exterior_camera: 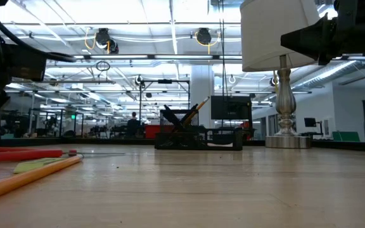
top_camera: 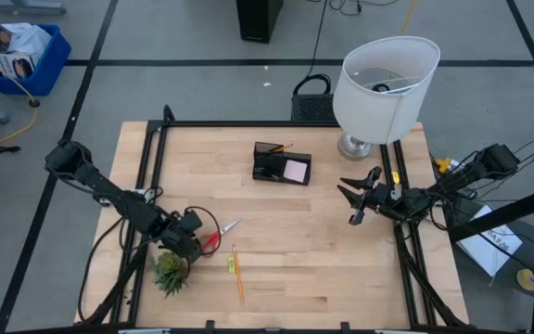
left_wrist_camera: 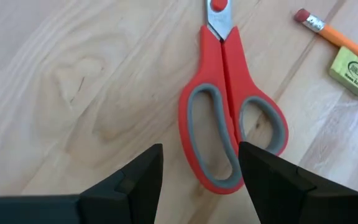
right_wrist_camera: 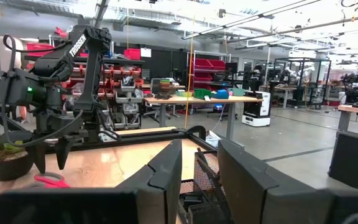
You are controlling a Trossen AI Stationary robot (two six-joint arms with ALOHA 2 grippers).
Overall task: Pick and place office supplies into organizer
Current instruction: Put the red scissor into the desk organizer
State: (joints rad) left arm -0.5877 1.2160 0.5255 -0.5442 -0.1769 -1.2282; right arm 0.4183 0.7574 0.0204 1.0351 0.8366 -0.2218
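The red-handled scissors [left_wrist_camera: 229, 118] lie flat on the wooden table, blades closed, also seen in the high view [top_camera: 219, 234] and low view [exterior_camera: 18, 153]. My left gripper [left_wrist_camera: 201, 165] [top_camera: 196, 239] is open just over their handle end, one finger on each side of the larger handle loop, touching nothing. An orange pencil [top_camera: 237, 275] [left_wrist_camera: 337, 37] and a yellow-green eraser [top_camera: 232, 265] [left_wrist_camera: 353, 71] lie beside them. The black organizer [top_camera: 282, 164] [exterior_camera: 198, 136] stands farther back, holding a pencil and a pink pad. My right gripper [top_camera: 355, 199] [right_wrist_camera: 199, 168] hovers open to the organizer's right.
A white-shaded lamp [top_camera: 383, 88] stands at the far right corner, its base [exterior_camera: 287, 136] on the table. A small potted plant [top_camera: 170, 271] sits by the near left edge, close to my left arm. Bare wood lies between the scissors and the organizer.
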